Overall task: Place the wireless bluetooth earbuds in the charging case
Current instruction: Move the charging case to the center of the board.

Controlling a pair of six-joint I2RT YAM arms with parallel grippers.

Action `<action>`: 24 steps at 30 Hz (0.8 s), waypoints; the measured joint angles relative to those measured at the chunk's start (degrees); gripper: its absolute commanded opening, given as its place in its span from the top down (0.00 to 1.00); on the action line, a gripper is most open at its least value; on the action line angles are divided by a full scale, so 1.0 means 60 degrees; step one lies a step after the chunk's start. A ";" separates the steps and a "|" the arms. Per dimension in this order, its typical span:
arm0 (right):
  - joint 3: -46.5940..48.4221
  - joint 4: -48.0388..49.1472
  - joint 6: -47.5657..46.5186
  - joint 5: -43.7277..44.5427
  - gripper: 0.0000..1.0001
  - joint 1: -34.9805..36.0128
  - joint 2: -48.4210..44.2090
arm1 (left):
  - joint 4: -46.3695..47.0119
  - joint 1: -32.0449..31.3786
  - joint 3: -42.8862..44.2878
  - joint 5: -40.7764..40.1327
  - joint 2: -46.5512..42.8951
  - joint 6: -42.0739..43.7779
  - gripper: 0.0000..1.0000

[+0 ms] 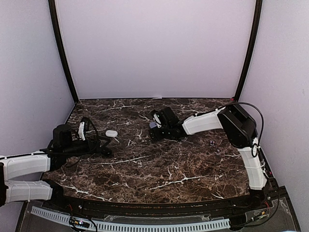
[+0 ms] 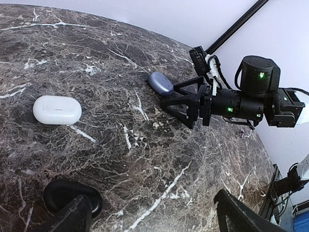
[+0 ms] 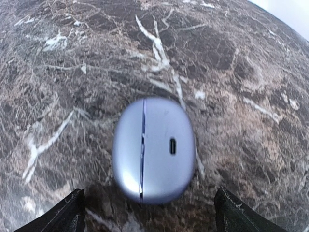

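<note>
Step (my read): grab purple case (image 3: 153,147), lid shut, seam and charge port facing me. To do well: centre case between right jaws, close on rounded flanks, not across seam, stay low to counter (image 3: 72,48). Right jaws apart, case just ahead of tips, not touching. Right arm (image 1: 203,122) stretched left, wrist low. Left jaws apart too, white case (image 2: 57,109) ahead. Can't make out earbuds for sure.

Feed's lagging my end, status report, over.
Both grippers open, empty. Right gripper at purple case, lid shut. White case ahead of left gripper, shut. Earbuds not made out; nothing blocking.
</note>
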 measured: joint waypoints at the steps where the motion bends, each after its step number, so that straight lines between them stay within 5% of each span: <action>1: 0.0084 0.0106 -0.0036 0.0040 0.09 0.0000 0.0084 | 0.0022 0.0000 -0.0018 0.0011 -0.0026 0.0000 0.08; 12: 0.1355 0.0648 -0.0364 0.0353 0.29 0.0044 0.1129 | 0.0051 0.0000 -0.0044 0.0149 -0.0051 0.0000 0.09; 18: 0.1432 0.0699 -0.0423 0.0317 0.56 0.0062 0.1191 | 0.0055 0.0000 -0.0073 0.0157 -0.0051 0.0000 0.09; 24: 0.0827 0.1443 -0.0488 0.0346 0.60 0.0098 0.1031 | 0.0055 0.0000 -0.0073 0.0182 -0.0047 0.0000 0.09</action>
